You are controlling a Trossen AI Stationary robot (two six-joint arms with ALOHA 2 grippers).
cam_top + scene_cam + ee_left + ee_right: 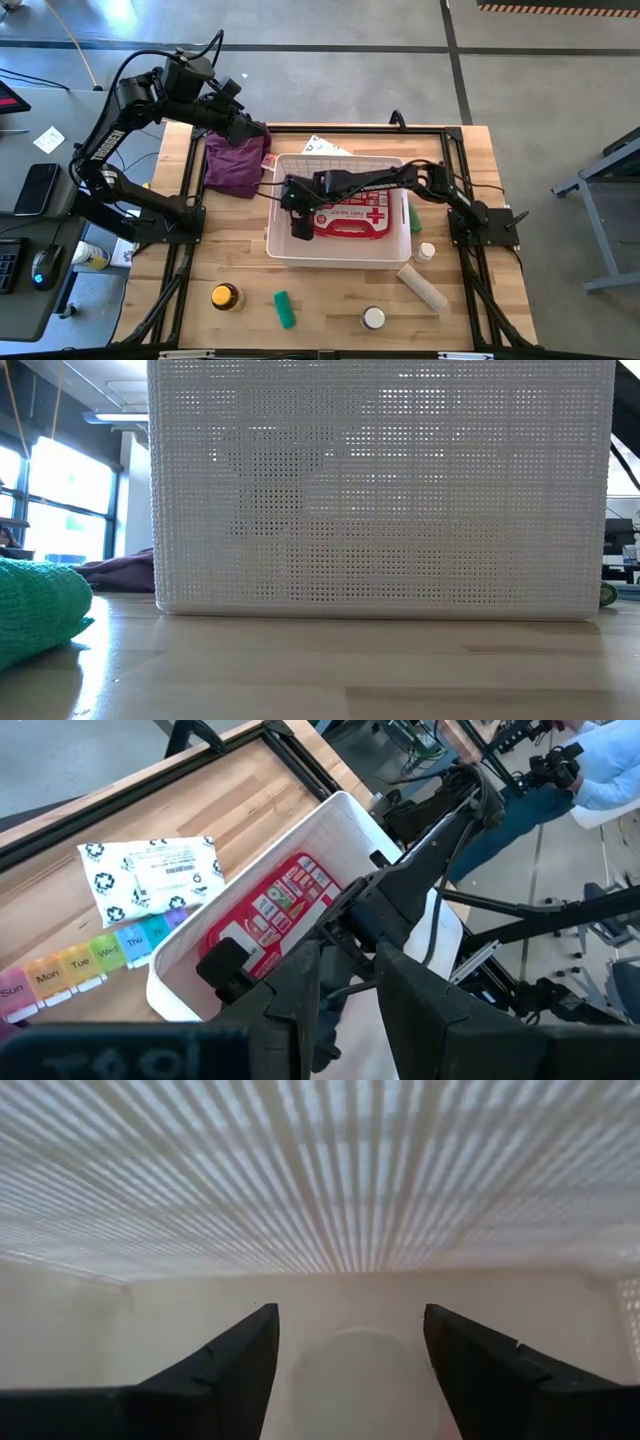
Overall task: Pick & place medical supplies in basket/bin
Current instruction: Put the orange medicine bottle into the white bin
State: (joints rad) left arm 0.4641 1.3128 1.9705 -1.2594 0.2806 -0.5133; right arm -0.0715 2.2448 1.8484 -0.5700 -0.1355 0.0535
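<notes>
Right gripper (300, 225) inside white basket (340, 255), jaws open, beside red first-aid pouch (355, 215) (3 o'clock); left gripper's (250, 130) jaw state unclear.

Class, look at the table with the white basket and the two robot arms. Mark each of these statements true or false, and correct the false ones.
1. The red pouch lies inside the basket. True.
2. The right gripper is inside the basket with its fingers apart and nothing between them. True.
3. The amber bottle is in the basket. False: it stands on the table, in front of the basket's left corner.
4. The green tube lies on the purple cloth. False: it lies on the bare wood near the amber bottle, while the cloth is behind the basket's left end.
5. The pill organizer sits outside the basket, beside the white packet. True.
</notes>
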